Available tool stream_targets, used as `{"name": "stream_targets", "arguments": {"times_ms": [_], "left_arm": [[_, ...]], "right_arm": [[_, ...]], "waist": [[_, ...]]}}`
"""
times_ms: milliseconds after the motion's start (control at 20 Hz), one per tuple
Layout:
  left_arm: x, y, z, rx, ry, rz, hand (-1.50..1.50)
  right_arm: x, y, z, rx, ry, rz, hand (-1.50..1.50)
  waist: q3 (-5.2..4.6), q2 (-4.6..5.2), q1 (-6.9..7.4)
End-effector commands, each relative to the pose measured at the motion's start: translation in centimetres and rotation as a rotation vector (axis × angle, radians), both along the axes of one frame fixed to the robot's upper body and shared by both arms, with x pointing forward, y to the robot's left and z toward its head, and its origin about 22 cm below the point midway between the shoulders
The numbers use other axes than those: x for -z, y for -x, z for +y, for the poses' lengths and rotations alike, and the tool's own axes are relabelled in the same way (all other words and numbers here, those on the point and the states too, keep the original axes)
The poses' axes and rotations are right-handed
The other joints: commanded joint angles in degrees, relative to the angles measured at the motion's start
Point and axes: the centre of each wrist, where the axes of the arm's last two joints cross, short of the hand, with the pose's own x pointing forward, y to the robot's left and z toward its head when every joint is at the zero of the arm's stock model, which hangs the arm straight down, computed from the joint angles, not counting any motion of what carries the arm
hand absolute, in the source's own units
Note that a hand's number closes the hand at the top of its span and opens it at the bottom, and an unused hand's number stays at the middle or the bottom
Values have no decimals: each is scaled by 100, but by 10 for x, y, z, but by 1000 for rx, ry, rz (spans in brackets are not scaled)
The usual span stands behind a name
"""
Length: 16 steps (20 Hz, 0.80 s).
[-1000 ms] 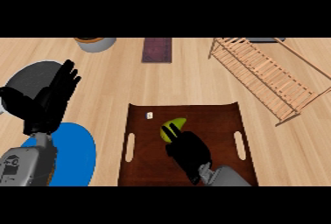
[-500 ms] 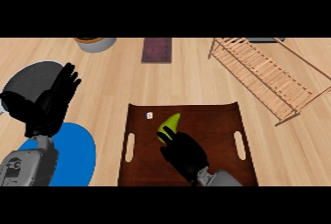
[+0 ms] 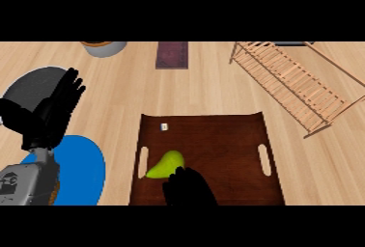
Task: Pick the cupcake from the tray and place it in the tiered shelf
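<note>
A yellow-green, pear-shaped object (image 3: 164, 165) shows over the left part of the dark brown tray (image 3: 228, 140); nothing here looks like a cupcake. My right hand (image 3: 188, 187) comes in from the lower edge, and its fingers curl over the object's lower right end and hide that part. The wooden tiered shelf (image 3: 296, 79) lies slanted at the upper right, well away from the hand. At the left my left hand (image 3: 51, 112) rests open with its fingers up.
A small white item (image 3: 163, 126) lies near the tray's far left corner. A grey plate (image 3: 34, 88) and a blue plate (image 3: 80, 170) sit at the left. A bowl (image 3: 104, 47) and a dark maroon block (image 3: 173, 54) stand at the back.
My right hand has drawn back toward the lower edge and to the left, and the yellow-green object has come with it and looks larger. The left hand has stayed put.
</note>
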Motion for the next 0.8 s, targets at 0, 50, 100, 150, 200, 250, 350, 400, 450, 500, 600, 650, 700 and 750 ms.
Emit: {"name": "stream_targets", "arguments": {"times_ms": [0, 50, 100, 150, 200, 250, 350, 400, 450, 500, 600, 650, 700, 750], "left_arm": [[2, -1, 6, 4, 1, 2, 0], [3, 0, 4, -8, -7, 12, 0], [-13, -7, 4, 8, 4, 9, 0], [-5, -1, 8, -6, 10, 0, 0], [-13, -3, 9, -12, 0, 12, 0], [3, 1, -13, -15, -4, 0, 0], [-11, -1, 2, 2, -16, 4, 0], [3, 5, 3, -8, 3, 4, 0], [2, 0, 6, -6, 2, 14, 0], [-10, 1, -2, -3, -2, -12, 0], [-11, -4, -2, 2, -12, 24, 0], [-7, 3, -10, -14, 1, -1, 0], [3, -1, -5, -24, -17, 12, 0], [-7, 7, -7, 6, -2, 3, 0]], "right_arm": [[-28, 17, 0, 81, -250, -18, 150], [-48, 20, -5, 107, -347, -31, 150], [-50, 20, -6, 129, -418, -65, 150], [-67, 28, -10, 144, -463, -85, 150], [-79, 22, -13, 159, -478, -139, 150], [-95, 29, -16, 165, -515, -196, 150], [-116, 28, -22, 193, -557, -214, 150], [-125, 28, -22, 223, -580, -250, 150], [-128, 26, -34, 244, -607, -263, 150], [-137, 14, -36, 251, -612, -288, 150], [-160, 27, -44, 287, -633, -305, 150], [-177, 24, -49, 314, -617, -328, 150], [-187, 26, -69, 337, -621, -329, 150], [-189, 23, -52, 376, -622, -315, 150]], "waist": [[1, 18, -29], [3, 6, -53], [8, 5, -57], [2, -8, -62], [2, -3, -41], [0, -13, -80], [-2, -5, -41], [-7, -5, -26], [-4, 4, -86], [-1, 8, -17], [-4, 4, -40], [-7, 1, 0], [-7, 15, -63], [-7, 7, 26]]}}
